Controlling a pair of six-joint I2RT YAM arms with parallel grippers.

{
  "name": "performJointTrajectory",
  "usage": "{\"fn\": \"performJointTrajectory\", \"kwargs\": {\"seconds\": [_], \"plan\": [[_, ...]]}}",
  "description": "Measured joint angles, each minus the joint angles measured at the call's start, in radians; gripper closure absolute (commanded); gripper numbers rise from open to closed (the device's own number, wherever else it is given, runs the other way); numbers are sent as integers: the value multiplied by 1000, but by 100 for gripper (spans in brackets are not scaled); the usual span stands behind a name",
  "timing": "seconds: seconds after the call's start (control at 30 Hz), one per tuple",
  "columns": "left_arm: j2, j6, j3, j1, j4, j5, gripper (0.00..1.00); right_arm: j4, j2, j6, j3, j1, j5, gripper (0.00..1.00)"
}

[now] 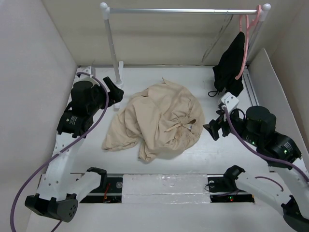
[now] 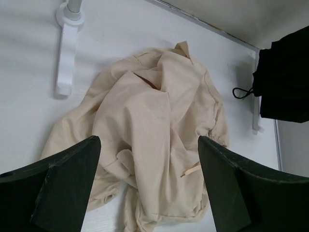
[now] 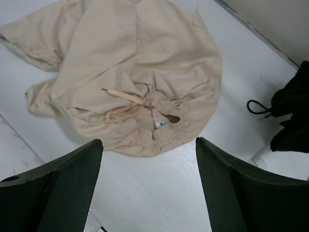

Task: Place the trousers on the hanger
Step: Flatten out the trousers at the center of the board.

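Top external: black garment [image 1: 231, 65] near trousers [image 1: 157, 121]

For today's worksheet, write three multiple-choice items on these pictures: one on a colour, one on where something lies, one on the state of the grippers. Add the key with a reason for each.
1. The garment hanging at the right end of the rail is: A beige; B blue; C black.
2. The trousers are: A crumpled in a heap on the table; B draped over the rail; C folded flat in a neat stack.
3. The left gripper and the right gripper are: A both shut on cloth; B both open and holding nothing; C one open, one shut.

Key:
1 C, since the top view shows black cloth against the pale wall.
2 A, since the beige cloth lies bunched on the white table in every view.
3 B, since each wrist view shows a wide gap in the gripper with nothing held.
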Motion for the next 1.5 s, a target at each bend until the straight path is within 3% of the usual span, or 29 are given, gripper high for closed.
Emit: {"fn": "performJointTrajectory", "kwargs": {"seconds": [0.03,0.07,0.1,0.13,0.23,0.4,0.43,0.53,0.63,0.73,0.9,1.0,1.07,1.1,1.17,1.2,1.23,1.27,1.3,1.5], "plan": [[-3,-2,0,0,0,-5,21,6,-1,2,-10,0,-21,29],[-3,-4,0,0,-2,-12,21,11,0,2,-16,0,-31,50],[-2,-8,0,0,-5,-17,21,19,3,5,-34,0,-53,50],[0,-13,0,0,-11,-29,22,26,10,4,-47,0,-72,79],[13,-36,0,15,-37,-74,20,58,39,9,-95,0,-132,100],[76,-115,5,32,-108,-202,14,113,137,-3,-154,5,-200,97],[94,-134,2,42,-119,-219,14,128,170,-9,-163,13,-209,79],[141,-185,-62,129,-103,-198,13,174,280,-34,-175,58,-223,48],[166,-225,-206,272,-59,-127,9,216,405,-66,-178,150,-214,33],[187,-263,-337,344,-34,-73,8,254,531,-93,-173,264,-182,25],[247,-285,-407,331,31,8,8,293,674,-116,-171,339,-123,24],[284,-293,-458,307,94,30,13,319,709,-119,-175,333,-91,25],[311,-299,-494,293,126,40,20,337,727,-122,-179,331,-76,30],[325,-304,-512,287,143,46,29,346,738,-123,-180,332,-72,37],[355,-313,-540,285,170,58,41,365,763,-130,-180,332,-54,64],[370,-314,-547,285,182,61,63,371,774,-133,-180,332,-44,75],[386,-324,-547,286,190,70,75,370,782,-135,-179,332,-34,93],[398,-323,-548,287,211,69,88,370,789,-139,-178,331,-19,100],[417,-325,-548,287,230,72,100,361,792,-139,-172,331,-3,100],[489,-317,-433,285,203,76,100,230,684,-159,-35,299,110,100]]}}
